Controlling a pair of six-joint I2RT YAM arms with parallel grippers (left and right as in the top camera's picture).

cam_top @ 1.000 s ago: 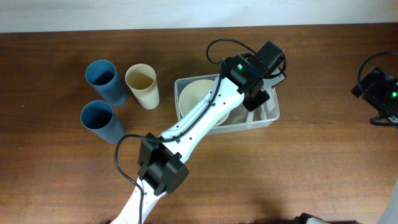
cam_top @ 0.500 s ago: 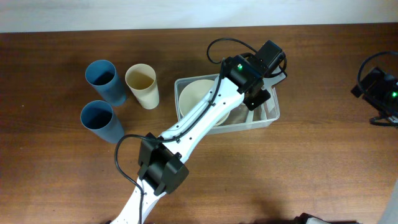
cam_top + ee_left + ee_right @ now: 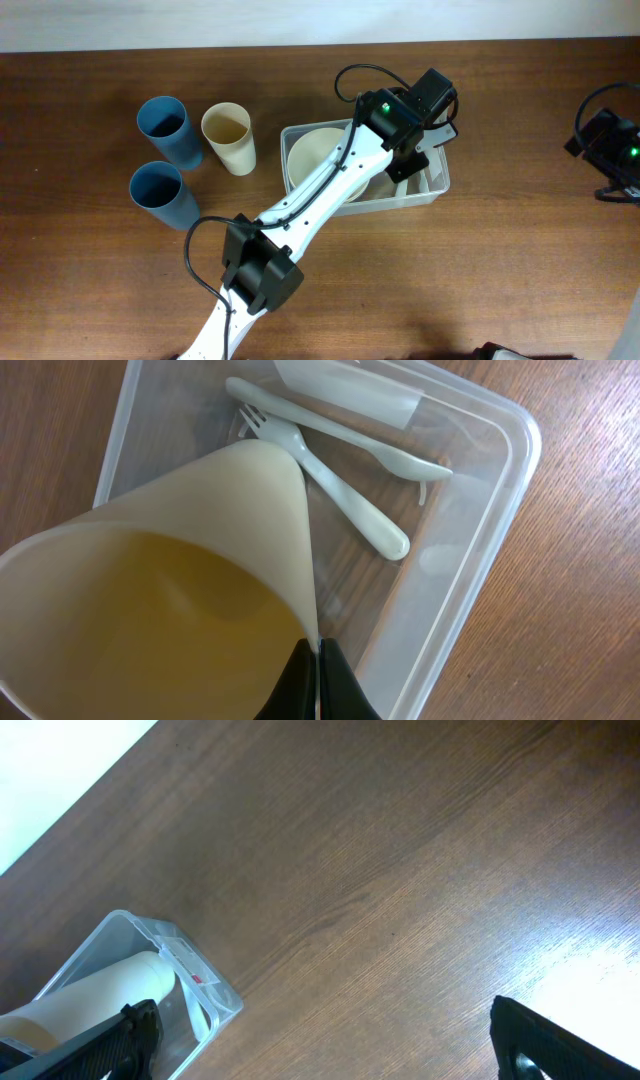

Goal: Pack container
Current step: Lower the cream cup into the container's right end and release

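The left gripper (image 3: pixel 318 682) pinches the rim of a tilted cream cup (image 3: pixel 170 550) above the fork (image 3: pixel 345 500) inside the clear container (image 3: pixel 441 187), which stands near the middle of the wooden table (image 3: pixel 520 285) (the right gripper (image 3: pixel 325 1038), well apart, is spread wide and holds nothing).

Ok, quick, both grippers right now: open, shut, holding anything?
Left gripper: closed on the cream cup at its rim, above the container.
Right gripper: open, empty.
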